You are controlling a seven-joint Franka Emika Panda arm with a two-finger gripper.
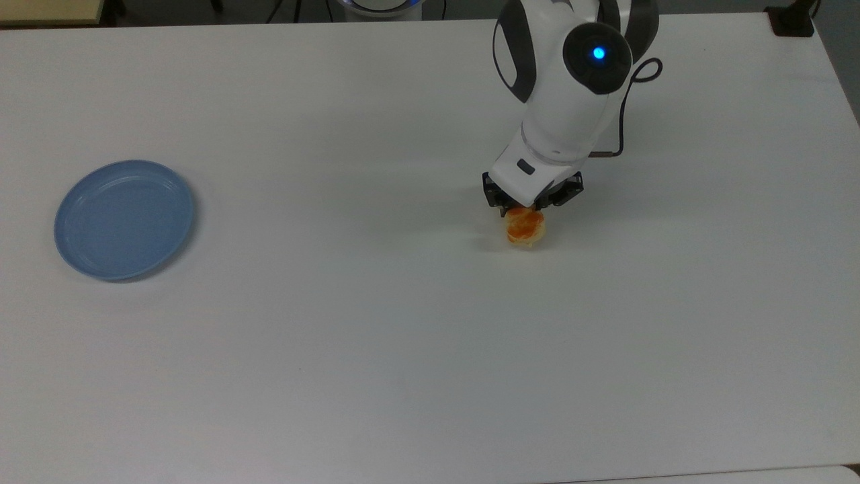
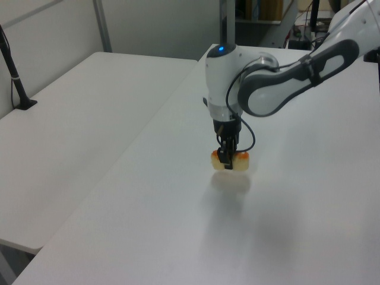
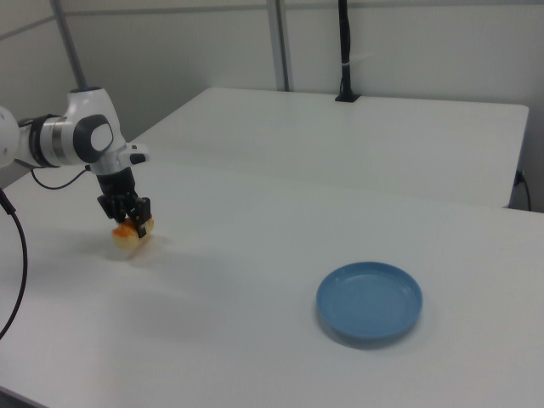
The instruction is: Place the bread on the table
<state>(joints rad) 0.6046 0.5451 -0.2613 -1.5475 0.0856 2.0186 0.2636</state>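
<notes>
The bread, a small pale-tan roll with orange glazed patches, sits low at the white table, right of centre in the top view. My gripper points straight down and is opening around the bread across its middle. In the left view the roll's two ends stick out on either side of the black fingers. Whether the roll rests on the table top I cannot tell.
An empty round blue plate lies at the top view's left, far from the gripper. A black post base sits at the table's far right corner. A second white table adjoins on the left view's left.
</notes>
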